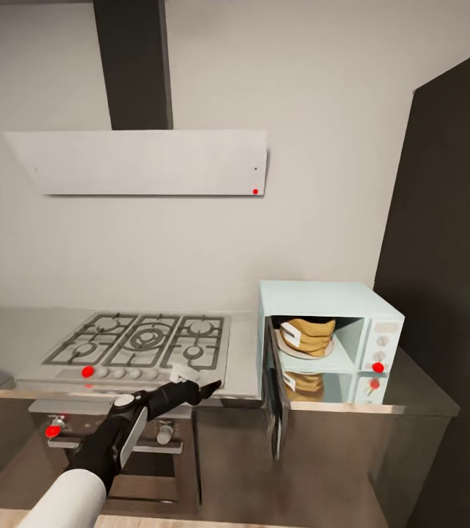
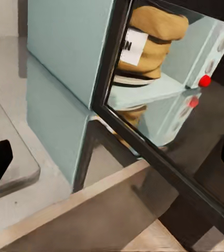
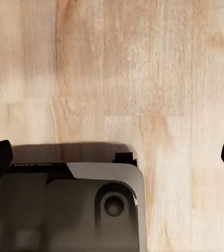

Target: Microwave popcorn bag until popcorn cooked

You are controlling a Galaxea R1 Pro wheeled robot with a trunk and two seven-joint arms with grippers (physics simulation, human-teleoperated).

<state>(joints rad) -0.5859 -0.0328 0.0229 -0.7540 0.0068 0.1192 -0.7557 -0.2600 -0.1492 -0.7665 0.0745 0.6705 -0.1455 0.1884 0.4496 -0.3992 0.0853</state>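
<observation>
The mint-white microwave (image 1: 322, 299) stands on the grey countertop (image 1: 15, 334) right of the hob, its dark glass door (image 1: 275, 400) swung open towards me. Inside it, the tan popcorn bag (image 1: 308, 334) with a white label sits on a white plate (image 1: 302, 352). No kernels can be seen. My left gripper (image 1: 209, 385) hovers at the counter's front edge, left of the door and apart from it. In the left wrist view the gripper (image 2: 112, 157) is open, facing the door glass (image 2: 159, 121), with the bag (image 2: 156, 44) seen through it. My right gripper (image 3: 112, 157) is open over the wooden floor.
A gas hob (image 1: 143, 341) with grates lies left of the microwave, under a white range hood (image 1: 139, 161). A dark oven (image 1: 154, 440) sits below the hob. A tall dark cabinet (image 1: 447, 293) closes off the right side. My own base (image 3: 64, 210) sits below the right gripper.
</observation>
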